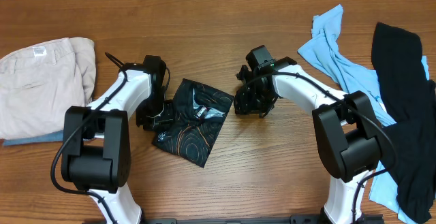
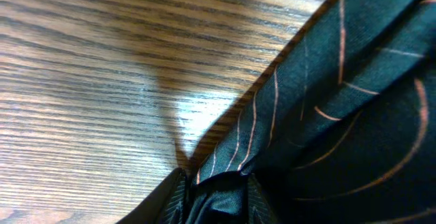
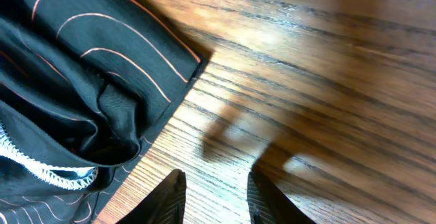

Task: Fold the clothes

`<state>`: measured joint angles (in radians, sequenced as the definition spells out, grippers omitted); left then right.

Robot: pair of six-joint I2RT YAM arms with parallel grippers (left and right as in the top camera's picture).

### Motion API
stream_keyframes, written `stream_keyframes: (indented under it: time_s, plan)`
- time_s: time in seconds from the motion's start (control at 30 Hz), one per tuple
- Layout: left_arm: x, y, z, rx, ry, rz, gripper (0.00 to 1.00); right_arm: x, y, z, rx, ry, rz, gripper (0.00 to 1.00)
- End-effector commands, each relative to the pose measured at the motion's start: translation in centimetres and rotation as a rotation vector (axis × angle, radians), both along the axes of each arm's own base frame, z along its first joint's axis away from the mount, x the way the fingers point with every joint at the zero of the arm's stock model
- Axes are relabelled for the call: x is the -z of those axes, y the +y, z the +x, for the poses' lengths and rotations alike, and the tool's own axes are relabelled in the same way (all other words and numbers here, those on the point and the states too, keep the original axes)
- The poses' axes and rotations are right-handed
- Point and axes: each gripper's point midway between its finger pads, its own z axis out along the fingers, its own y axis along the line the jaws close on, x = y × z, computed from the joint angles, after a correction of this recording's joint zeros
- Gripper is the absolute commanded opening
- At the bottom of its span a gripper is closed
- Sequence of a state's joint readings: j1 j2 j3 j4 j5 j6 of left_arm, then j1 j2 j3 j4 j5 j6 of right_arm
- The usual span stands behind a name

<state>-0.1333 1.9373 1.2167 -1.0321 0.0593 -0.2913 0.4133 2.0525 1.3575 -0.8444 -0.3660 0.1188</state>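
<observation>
One black jersey (image 1: 194,120) lay folded up mid-counter (image 1: 272,173) between both arms. Pretty sure the left tool (image 2: 218,200) was open at its bunched edge; the right tool (image 3: 214,197) hung just beside it, fingers spread over bare wood.

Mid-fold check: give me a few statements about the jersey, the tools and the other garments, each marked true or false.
1. The jersey lies folded small on the table, with the left tool at one edge and the right tool at the other. True.
2. The right tool is clamped on the jersey. False: its fingers stand apart over bare wood, just beside the jersey's edge.
3. A beige garment lies at the left side of the table. True.
4. The light blue shirt lies on top of the jersey. False: it lies far to the right, with the plain black garment partly over it.
</observation>
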Motion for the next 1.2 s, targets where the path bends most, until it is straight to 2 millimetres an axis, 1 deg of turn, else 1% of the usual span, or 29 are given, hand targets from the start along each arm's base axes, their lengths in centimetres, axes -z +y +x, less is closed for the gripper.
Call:
stream_keyframes:
  time_s: [0.0,0.03,0.1,0.13,0.17,0.2,0.27,0.3,0.37,0.4,0.43,0.47,0.5,0.53,0.63,0.73,0.77,0.83,0.93,1.0,1.03,1.1,1.17]
  plan:
    - [-2.9,-0.1,1.8,-0.040,-0.122,-0.023,0.37,0.4,-0.6,0.1,-0.013,-0.018,-0.041,0.34]
    - [-5.3,0.0,3.6,-0.038,-0.230,-0.019,0.41,0.4,-0.6,0.1,-0.012,-0.018,-0.041,0.35]
    - [-7.6,0.3,5.3,-0.038,-0.338,-0.010,0.47,0.4,-0.6,0.1,-0.012,-0.016,-0.042,0.36]
    - [-8.7,0.2,6.1,-0.038,-0.394,-0.013,0.57,0.4,-0.6,0.1,-0.013,-0.015,-0.042,0.36]
    - [-9.9,0.1,7.1,-0.029,-0.460,-0.023,0.70,0.4,-0.6,0.1,-0.012,-0.015,-0.042,0.36]
    - [-10.7,-0.2,7.9,-0.012,-0.507,-0.037,0.76,0.4,-0.6,0.1,-0.012,-0.015,-0.042,0.36]
    - [-11.5,-1.2,9.1,0.054,-0.573,-0.090,0.79,0.4,-0.6,0.1,-0.012,-0.015,-0.042,0.36]
    - [-11.6,-2.7,9.8,0.141,-0.599,-0.166,0.79,0.4,-0.6,0.1,-0.012,-0.015,-0.042,0.36]
    - [-10.8,-3.8,10.0,0.215,-0.594,-0.225,0.81,0.4,-0.6,0.1,-0.012,-0.014,-0.042,0.37]
    - [-9.7,-4.1,10.1,0.239,-0.574,-0.237,0.81,0.4,-0.7,0.0,-0.012,-0.011,-0.044,0.37]
    - [-9.1,-4.2,10.2,0.254,-0.565,-0.248,0.83,0.4,-0.7,-0.1,-0.012,-0.007,-0.045,0.37]
    - [-8.1,-4.7,10.4,0.286,-0.552,-0.290,0.84,0.4,-0.8,-0.2,-0.013,-0.003,-0.047,0.37]
    - [-7.6,-5.2,10.5,0.309,-0.546,-0.325,0.84,0.4,-0.8,-0.3,-0.013,0.000,-0.049,0.37]
    - [-6.6,-5.8,10.6,0.333,-0.535,-0.372,0.84,0.4,-0.8,-0.3,-0.013,0.003,-0.050,0.37]
    - [-4.8,-6.1,11.1,0.361,-0.526,-0.403,0.87,0.4,-0.8,-0.4,-0.013,0.005,-0.051,0.37]
    - [-3.4,-6.4,12.0,0.382,-0.541,-0.414,0.92,0.4,-0.9,-0.5,-0.013,0.009,-0.052,0.37]
    - [-2.4,-6.9,12.3,0.387,-0.540,-0.445,0.91,0.4,-0.9,-0.5,-0.013,0.011,-0.053,0.37]
    - [-1.4,-7.4,12.1,0.383,-0.520,-0.479,0.91,0.4,-0.9,-0.6,-0.013,0.013,-0.054,0.37]
    - [0.2,-8.3,11.1,0.371,-0.463,-0.543,0.88,0.4,-1.0,-0.6,-0.013,0.015,-0.056,0.37]
    - [1.2,-8.7,10.4,0.365,-0.423,-0.565,0.83,0.4,-1.0,-0.7,-0.013,0.017,-0.056,0.37]
    - [1.7,-8.8,10.0,0.363,-0.403,-0.566,0.79,0.4,-1.0,-0.7,-0.013,0.017,-0.056,0.37]
    - [2.2,-8.8,9.5,0.360,-0.374,-0.566,0.65,0.4,-1.0,-0.7,-0.013,0.019,-0.057,0.37]
    - [2.2,-8.8,9.3,0.361,-0.365,-0.565,0.43,0.4,-1.0,-0.8,-0.013,0.023,-0.059,0.37]
